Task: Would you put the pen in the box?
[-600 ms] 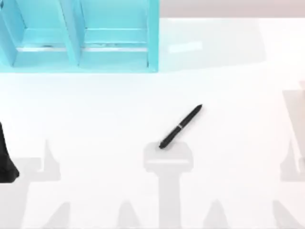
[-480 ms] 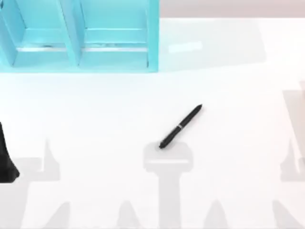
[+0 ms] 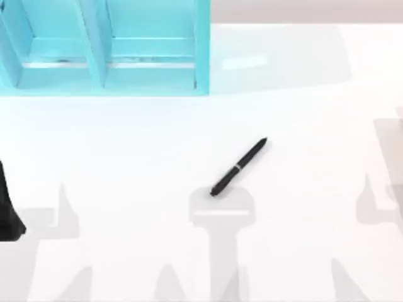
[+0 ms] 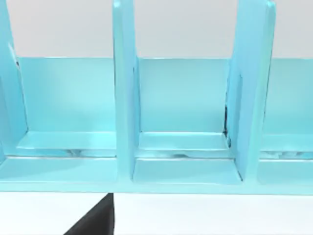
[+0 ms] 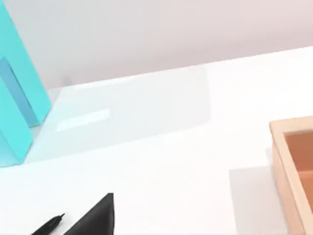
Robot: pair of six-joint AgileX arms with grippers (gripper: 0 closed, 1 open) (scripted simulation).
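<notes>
— What takes up the most room?

— The white table (image 3: 126,145), then the blue shelf unit (image 3: 107,50) at eleven o'clock, its open bays facing the left wrist camera. A tan box (image 5: 293,171) sits at the table's right.

— And the pen (image 3: 239,167)?

— Flat near the centre, untouched, long axis running from seven to one o'clock (silver band about midway).

— Anything different from a moment ago?

— The pen hasn't budged; the arm shadows at four o'clock have shifted left.

— The arms?

— The left arm (image 3: 7,211) is parked at nine o'clock. Whether either gripper is spread, I cannot tell.
</notes>
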